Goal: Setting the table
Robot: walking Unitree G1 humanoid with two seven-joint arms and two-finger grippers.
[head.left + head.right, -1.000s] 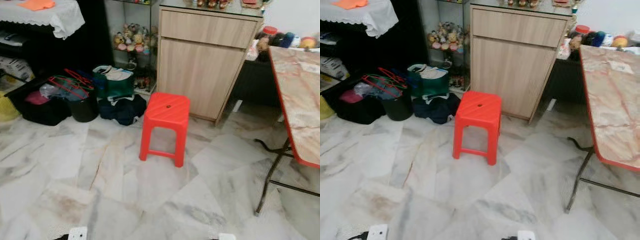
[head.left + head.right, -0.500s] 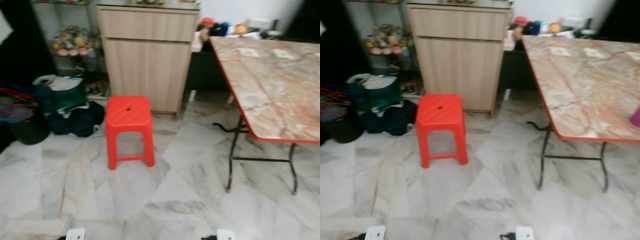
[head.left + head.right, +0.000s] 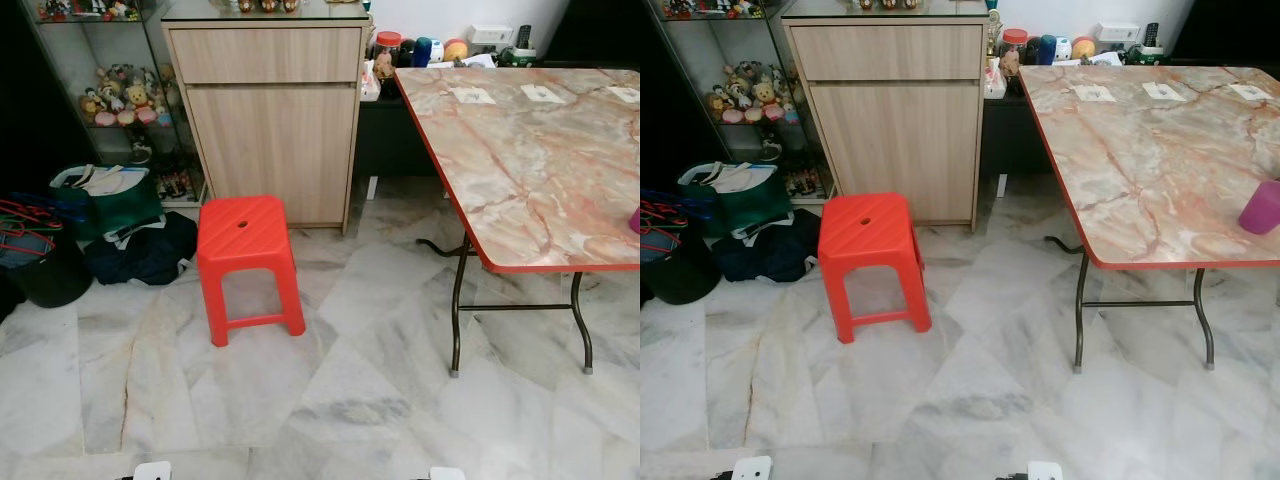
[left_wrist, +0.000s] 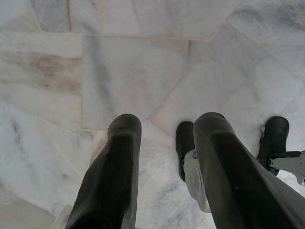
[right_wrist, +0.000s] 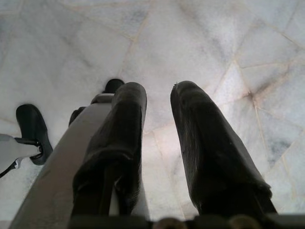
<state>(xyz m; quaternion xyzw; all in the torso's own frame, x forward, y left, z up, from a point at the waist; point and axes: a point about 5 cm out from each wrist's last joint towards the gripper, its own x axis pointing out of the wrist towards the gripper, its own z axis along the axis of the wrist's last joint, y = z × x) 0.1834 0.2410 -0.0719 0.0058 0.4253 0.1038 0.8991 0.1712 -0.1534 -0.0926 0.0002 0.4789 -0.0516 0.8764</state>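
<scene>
The folding table [image 3: 520,160] with a marble-pattern top and red rim stands at the right on thin black legs. A purple cup [image 3: 1262,207] stands near its front right edge. Small white cards [image 3: 1095,93] lie toward the table's far side. Both arms hang low over the marble floor. My left gripper [image 4: 167,124] points down at the tiles, open, with nothing between its fingers. My right gripper [image 5: 158,93] hangs the same way, open and holding nothing.
A red plastic stool [image 3: 246,262] stands on the floor left of the table. Behind it is a wooden cabinet [image 3: 270,110]. Bags [image 3: 105,195] and a black bin [image 3: 45,275] crowd the left wall under a glass shelf of toys [image 3: 110,95]. Jars [image 3: 385,50] stand beyond the table.
The camera has swung to the right, so the table now takes up the right side and the purple cup has come into view. The stool and cabinet themselves have not moved.
</scene>
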